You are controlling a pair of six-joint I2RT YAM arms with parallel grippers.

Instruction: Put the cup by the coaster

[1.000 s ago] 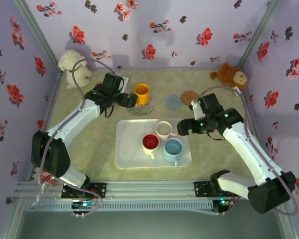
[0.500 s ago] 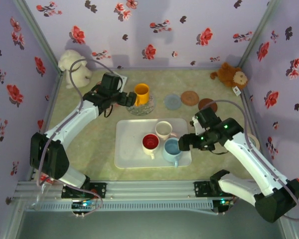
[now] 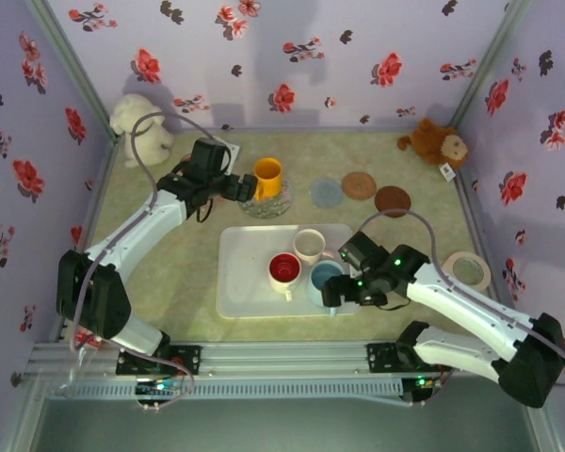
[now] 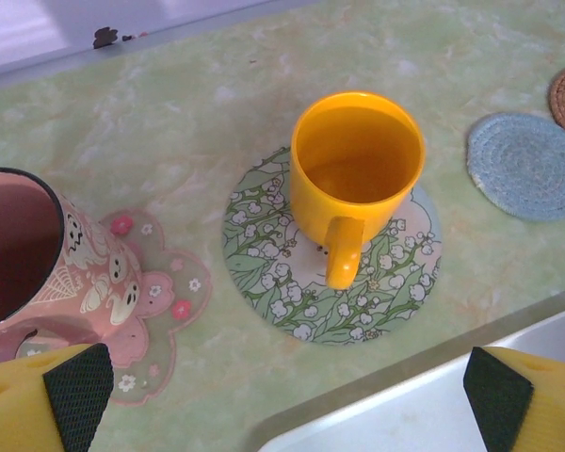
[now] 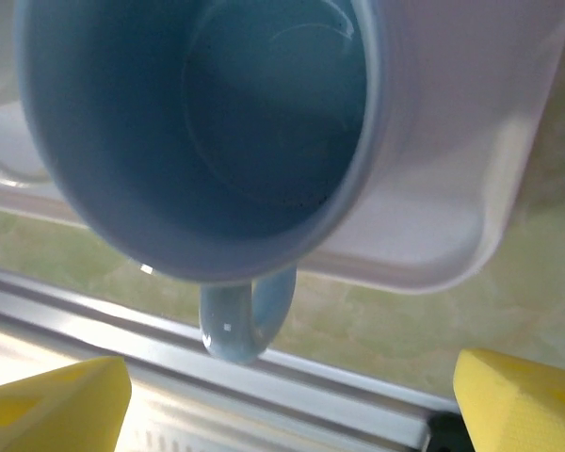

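Note:
On the white tray (image 3: 245, 282) stand a red cup (image 3: 284, 269), a white cup (image 3: 309, 245) and a light blue cup (image 3: 326, 280). My right gripper (image 3: 344, 288) hovers open over the blue cup (image 5: 207, 141); its handle (image 5: 245, 320) lies between the yellow fingers (image 5: 52, 410) without touching them. A yellow cup (image 4: 358, 169) stands on a floral coaster (image 4: 264, 245). My left gripper (image 4: 287, 400) is open above the table near it, holding nothing. A blue coaster (image 3: 327, 192), a tan coaster (image 3: 359, 185) and a dark brown coaster (image 3: 392, 200) lie bare behind the tray.
A pink patterned cup (image 4: 38, 245) sits on a pink flower coaster (image 4: 160, 311) at the left. A roll of tape (image 3: 469, 270) lies at the right. A white plush toy (image 3: 139, 127) and a brown one (image 3: 441, 143) sit in the back corners.
My right arm has swung from beside the coasters toward the near edge, down over the blue cup, its jaws narrowing slightly. The left arm has stayed put.

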